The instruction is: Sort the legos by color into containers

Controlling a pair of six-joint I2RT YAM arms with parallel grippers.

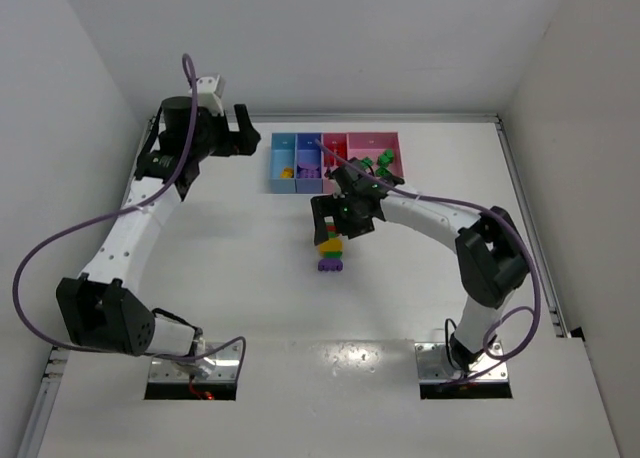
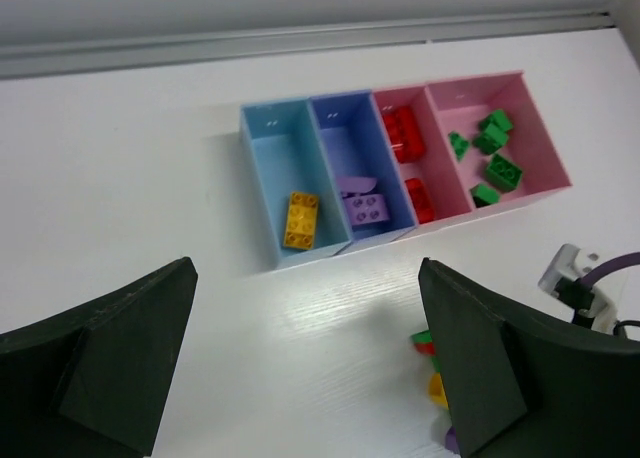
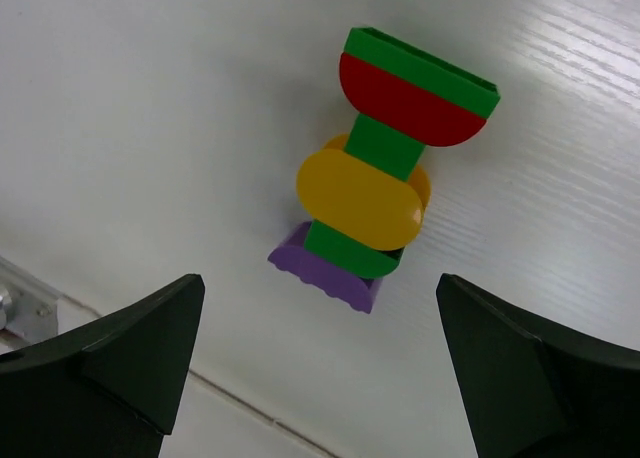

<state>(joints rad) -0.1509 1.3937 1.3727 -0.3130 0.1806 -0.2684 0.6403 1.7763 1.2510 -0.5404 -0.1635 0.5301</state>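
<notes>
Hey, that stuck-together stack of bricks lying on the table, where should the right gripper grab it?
Come straight down with the open right gripper and close across the stack at its narrow green waist between the red and yellow pieces; it lies flat, and the rounded pieces would likely slip.

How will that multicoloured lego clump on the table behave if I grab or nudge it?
The clump looks like hard plastic bricks, probably stiff and light. It is several pieces joined, red brick and yellow brick wider than the green waist between them, so an off-centre squeeze may snap it apart. It seems to lie flat, so a push likely slides or pivots it.
</notes>
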